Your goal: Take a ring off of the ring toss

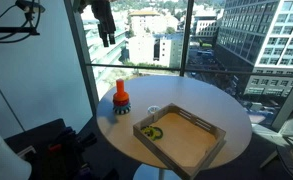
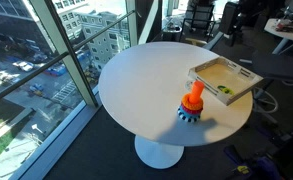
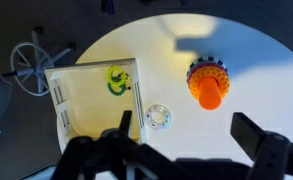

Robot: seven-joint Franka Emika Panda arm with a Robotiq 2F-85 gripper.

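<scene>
The ring toss stands on the round white table, with an upright orange-red peg on a checkered base. It shows in both exterior views. The orange ring sits around the peg, above the base. My gripper is open and empty, high above the table, with the ring toss below and just ahead of the gap between its fingers. In an exterior view the gripper hangs near the top of the picture, well above the toy.
A shallow wooden tray lies beside the toy and holds a yellow-green ring. A small clear ring with coloured dots lies on the table between tray and toy. Windows stand behind the table.
</scene>
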